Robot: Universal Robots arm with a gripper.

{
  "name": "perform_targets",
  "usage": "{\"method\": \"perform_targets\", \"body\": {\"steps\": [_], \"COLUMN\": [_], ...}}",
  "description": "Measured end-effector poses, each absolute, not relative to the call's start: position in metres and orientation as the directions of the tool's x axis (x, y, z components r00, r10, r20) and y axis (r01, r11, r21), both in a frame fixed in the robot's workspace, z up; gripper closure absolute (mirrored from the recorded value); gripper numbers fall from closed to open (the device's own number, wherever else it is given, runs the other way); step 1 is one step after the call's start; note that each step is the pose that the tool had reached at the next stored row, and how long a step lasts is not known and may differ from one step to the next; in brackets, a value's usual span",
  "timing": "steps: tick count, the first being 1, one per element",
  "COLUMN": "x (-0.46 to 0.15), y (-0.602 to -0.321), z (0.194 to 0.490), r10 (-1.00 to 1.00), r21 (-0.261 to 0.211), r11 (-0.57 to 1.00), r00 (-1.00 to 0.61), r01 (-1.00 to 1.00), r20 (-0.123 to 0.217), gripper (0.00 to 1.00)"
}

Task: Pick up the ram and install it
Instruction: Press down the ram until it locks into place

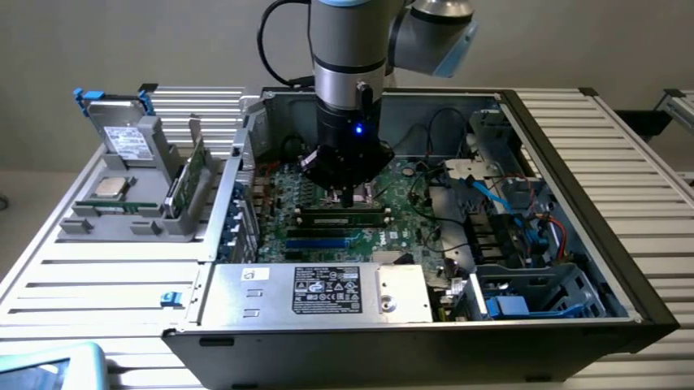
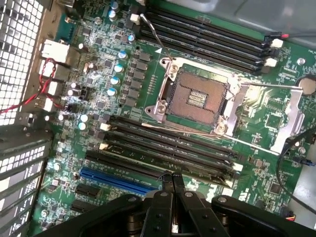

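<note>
With its fingers clenched empty, the claw [image 2: 172, 178] is hovering directly over the ram [image 1: 344, 217], which is lying crosswise beneath its tips in a slot.

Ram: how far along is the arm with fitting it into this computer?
Done: the ram already lies along a motherboard slot inside the case, no longer carried. In hand: the jaws are shut and empty, poised directly over it. Left: whether the stick is fully seated cannot be told.
</note>
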State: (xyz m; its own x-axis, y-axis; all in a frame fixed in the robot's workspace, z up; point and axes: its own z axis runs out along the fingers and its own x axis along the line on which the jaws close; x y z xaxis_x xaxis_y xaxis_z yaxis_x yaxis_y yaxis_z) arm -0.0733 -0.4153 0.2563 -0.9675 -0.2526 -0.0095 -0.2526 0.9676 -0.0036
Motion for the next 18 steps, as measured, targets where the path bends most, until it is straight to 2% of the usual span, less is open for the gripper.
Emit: {"method": "perform_targets", "body": {"steps": [18], "x": [-0.0733], "y": [-0.4153], "z": [0.2561], "r10": [0.018], "r21": [-0.004], "r11": [1.0], "r00": [-1.0], "r01": [0.018], "r20": [-0.009], "gripper": [0.89]}}
